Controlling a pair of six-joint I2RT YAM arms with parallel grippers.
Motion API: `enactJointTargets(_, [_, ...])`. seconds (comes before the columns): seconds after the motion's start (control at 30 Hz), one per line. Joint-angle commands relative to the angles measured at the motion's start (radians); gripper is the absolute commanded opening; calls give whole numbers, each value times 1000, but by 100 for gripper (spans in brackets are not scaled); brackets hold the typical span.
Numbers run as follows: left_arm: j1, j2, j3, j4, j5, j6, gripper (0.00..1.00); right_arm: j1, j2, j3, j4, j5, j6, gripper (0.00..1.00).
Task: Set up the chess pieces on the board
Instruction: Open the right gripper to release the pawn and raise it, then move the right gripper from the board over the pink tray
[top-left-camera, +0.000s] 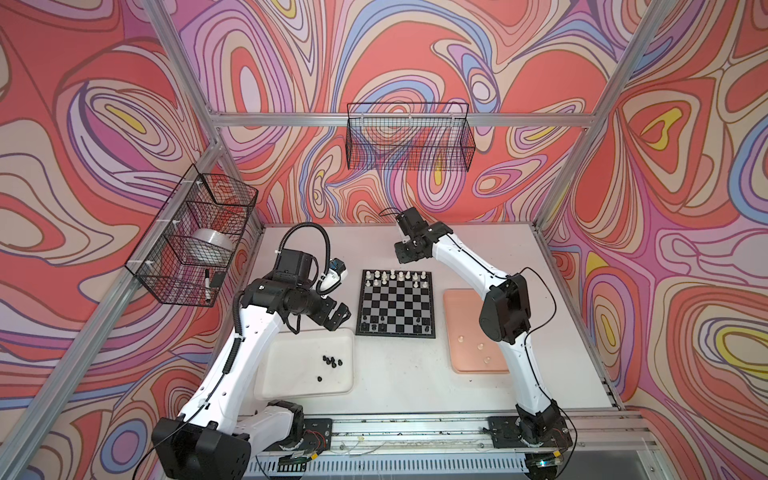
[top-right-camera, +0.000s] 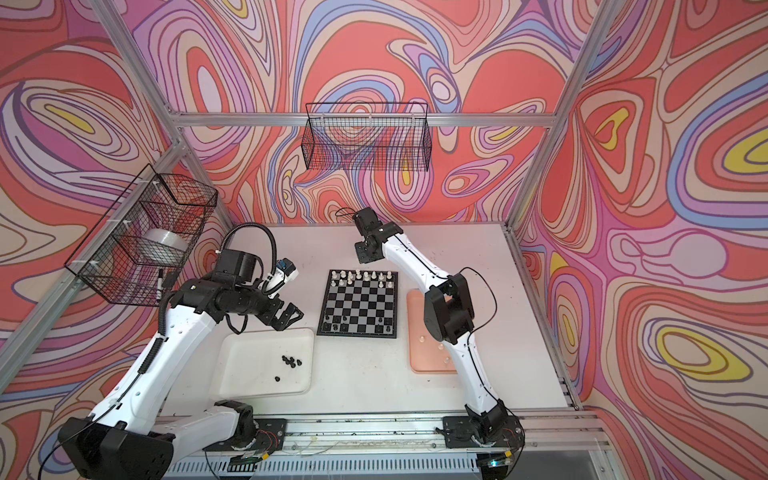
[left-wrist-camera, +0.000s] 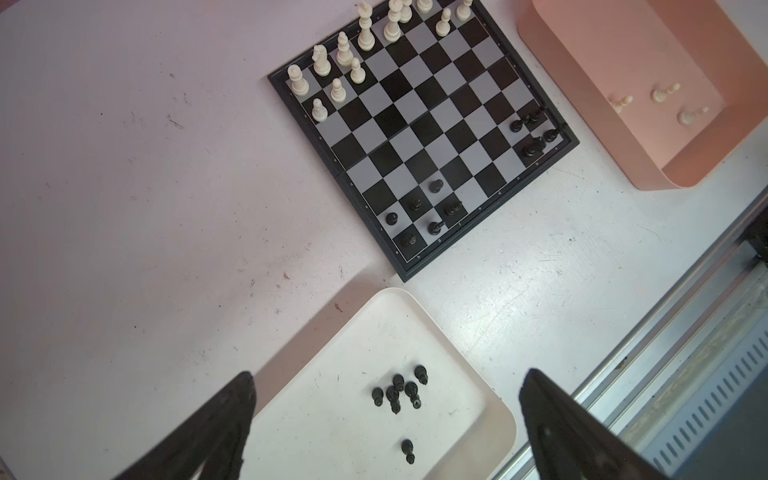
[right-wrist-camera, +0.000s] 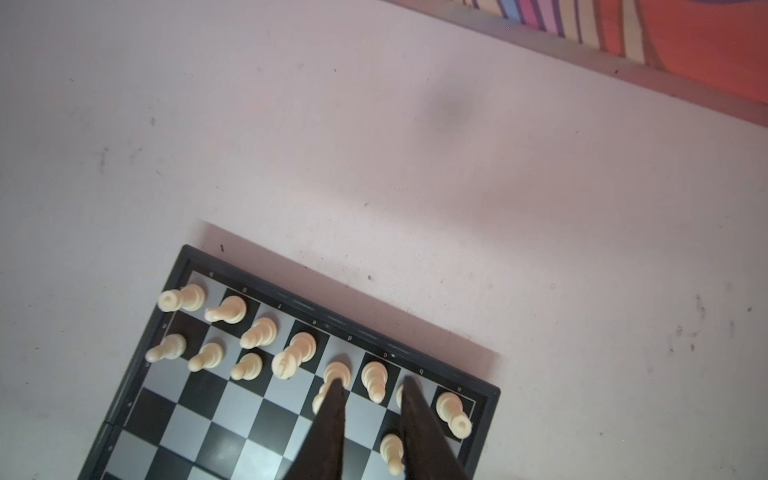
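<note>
**Two arms poised about the board, neither holding a piece**

The white table (top-left-camera: 415, 374) is flat, matte and scuffed with dark marks. The left arm (top-left-camera: 253, 332), smooth white shells with black joints, bends at its elbow left of the board (top-left-camera: 397, 303). Its forearm slants toward the back and right, on the board's left side. The right arm (top-left-camera: 461, 262) rises to the right of the board, folds at a bulky black elbow and reaches above the board's far edge, wrist tipped downward.

The white tray (top-left-camera: 291, 365), shallow with rounded corners, sits off the board's near left corner. The pink tray (top-left-camera: 461, 307), of like shape, lies just right of the board. The board is square, with black and silver-grey checks inside a black border.

The left gripper (top-left-camera: 340, 316) hangs above the white tray's corner nearest the board, its tapered black fingers spread wide and empty. The right gripper (right-wrist-camera: 372, 379) hovers over the board's far rows. Its two dark wedge fingers stand slightly parted and grasp nothing.

The cream pieces (top-left-camera: 399, 276), turned and smooth, stand upright on the board's two far rows. The black pieces (left-wrist-camera: 415, 203) dot its two near rows. More black ones lie clustered in the white tray, and three cream ones lie in the pink tray.
</note>
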Motion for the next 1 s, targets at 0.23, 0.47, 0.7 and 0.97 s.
enactJointTargets(0.23, [-6, -14, -3, -24, 10, 25, 100, 8, -317, -238, -75, -21, 42, 25])
enactJointTargets(0.47, [-11, -9, 1, -24, 25, 28, 100, 8, -562, -592, -80, -81, 87, 20])
enactJointTargets(0.7, [-20, 27, 42, -48, 26, 29, 99, 7, -743, -822, -95, -91, 145, 22])
enactJointTargets(0.97, [-24, 50, 53, -56, 35, 30, 99, 7, -828, -955, -124, -130, 184, 22])
